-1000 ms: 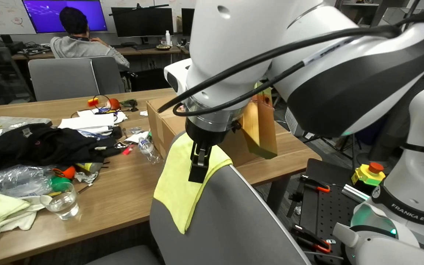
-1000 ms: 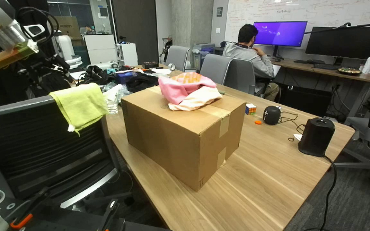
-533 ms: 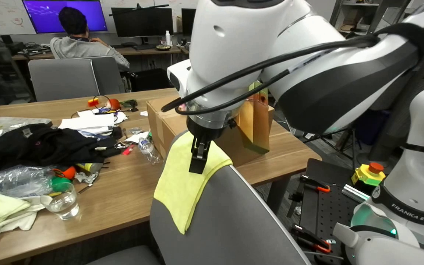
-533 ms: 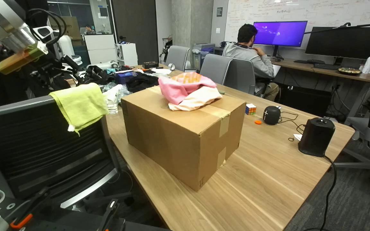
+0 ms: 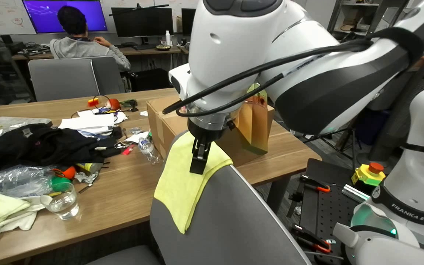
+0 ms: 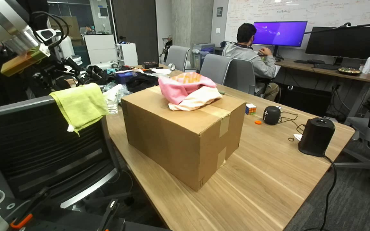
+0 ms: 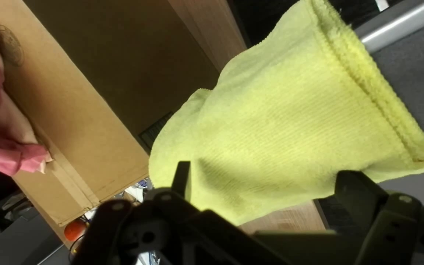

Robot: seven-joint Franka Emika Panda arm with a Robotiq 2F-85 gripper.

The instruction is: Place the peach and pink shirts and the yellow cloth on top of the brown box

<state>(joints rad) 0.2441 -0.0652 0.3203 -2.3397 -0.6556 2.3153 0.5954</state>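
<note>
Wrist view: the jaws of the gripper (image 7: 266,168) are parted, and the yellow cloth (image 7: 289,110) is spread across the gap between them and past the fingertips; whether it is touched cannot be told. On the upper right of the jaws, the grey chair back (image 7: 418,66) is partly covered by the cloth's hemmed edge. To the left of the jaws, past the cloth, the long top edge of the brown box (image 7: 83,121) is seen, and a strip of tabletop (image 7: 212,29) is shown between box wall and cloth.

In an exterior view, the pink shirt (image 6: 178,91) and the peach shirt (image 6: 196,100) are heaped on the box top, well apart from the jaws; bare cardboard is shown between that heap and the edge nearest the jaws. In an exterior view, the arm (image 5: 230,62) is bent above the chair back: the forearm is slanted in from the upper right, and wrist and fingers are pointed downward.
</note>
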